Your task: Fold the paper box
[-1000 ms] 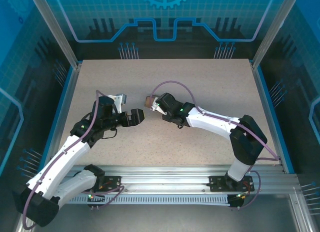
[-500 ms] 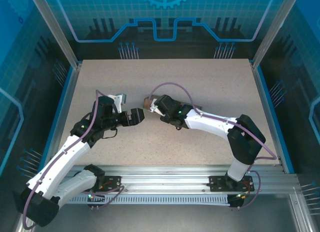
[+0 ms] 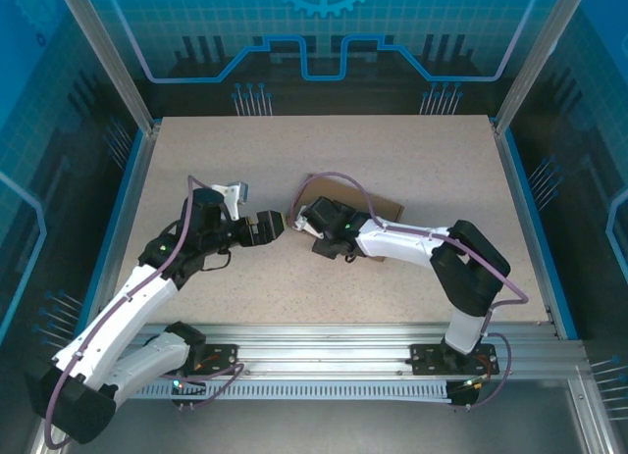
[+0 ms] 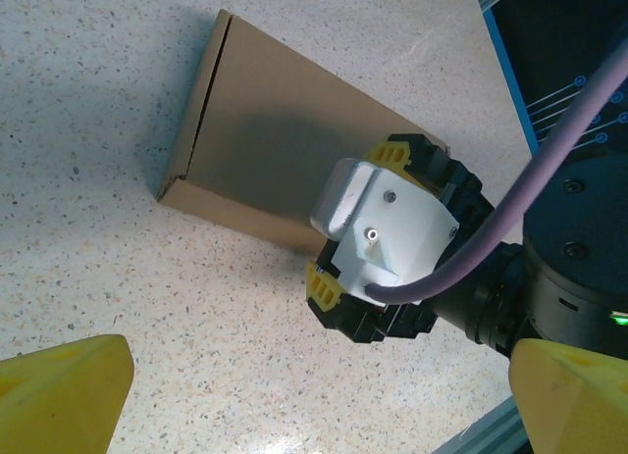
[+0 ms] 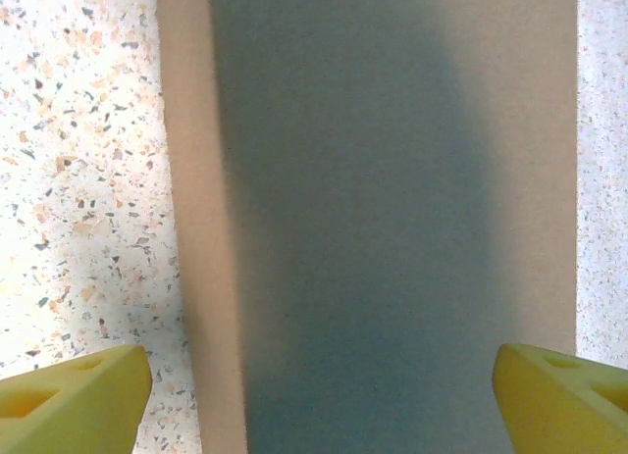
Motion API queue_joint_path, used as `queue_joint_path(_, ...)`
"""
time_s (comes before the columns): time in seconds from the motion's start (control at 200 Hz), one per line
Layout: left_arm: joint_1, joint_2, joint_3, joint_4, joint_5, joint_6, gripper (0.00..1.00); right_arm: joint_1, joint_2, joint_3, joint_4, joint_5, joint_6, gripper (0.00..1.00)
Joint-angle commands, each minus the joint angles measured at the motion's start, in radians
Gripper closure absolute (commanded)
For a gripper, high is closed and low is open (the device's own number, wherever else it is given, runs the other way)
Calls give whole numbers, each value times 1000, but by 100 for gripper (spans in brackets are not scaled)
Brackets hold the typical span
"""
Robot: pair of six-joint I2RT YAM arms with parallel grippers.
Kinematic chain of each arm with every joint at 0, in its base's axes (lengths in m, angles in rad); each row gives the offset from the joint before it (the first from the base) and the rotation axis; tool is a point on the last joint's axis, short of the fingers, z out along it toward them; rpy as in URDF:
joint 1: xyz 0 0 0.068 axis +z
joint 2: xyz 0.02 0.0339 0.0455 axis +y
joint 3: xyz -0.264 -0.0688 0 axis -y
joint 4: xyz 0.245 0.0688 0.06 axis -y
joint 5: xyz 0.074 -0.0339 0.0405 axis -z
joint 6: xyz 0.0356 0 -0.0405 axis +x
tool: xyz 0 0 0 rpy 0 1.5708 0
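The paper box point(image 3: 332, 189) is a flat, closed brown cardboard packet lying on the table; its top face and one folded side edge show in the left wrist view point(image 4: 257, 130). My right gripper point(image 3: 316, 223) hangs over the box's near end, pointing down. In its own view the right gripper point(image 5: 314, 405) is open, its yellow fingertips point(image 5: 69, 405) spread narrower than the box point(image 5: 383, 179), whose shaded face lies between them. My left gripper point(image 3: 272, 224) is open just left of the box, nothing between its yellow fingertips point(image 4: 59, 400). It looks at the right gripper's head point(image 4: 365, 230).
The speckled tabletop point(image 3: 324, 145) is bordered by blue rails point(image 3: 523, 204) at the sides and an aluminium rail point(image 3: 324, 336) at the near edge. A purple cable point(image 3: 348, 179) loops from the right wrist over the box.
The box showed as a small brown end at the right gripper's tip; now it lies flat on the table. The right gripper has tipped down over it. The left gripper has not moved.
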Motion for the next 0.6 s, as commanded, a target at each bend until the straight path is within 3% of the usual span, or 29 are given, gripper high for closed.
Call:
queue_joint_path(0.0,7,-9,-19,14,9,-14,1,11,30,-2,34,-17,16,8)
queue_joint_path(0.265,7,-17,-18,5,5,-8,1,10,34,-9,44,-37,31,8)
queue_joint_path(0.595,8,-8,-12,15,5,-8,1,1,-114,-31,4,-130,166,8)
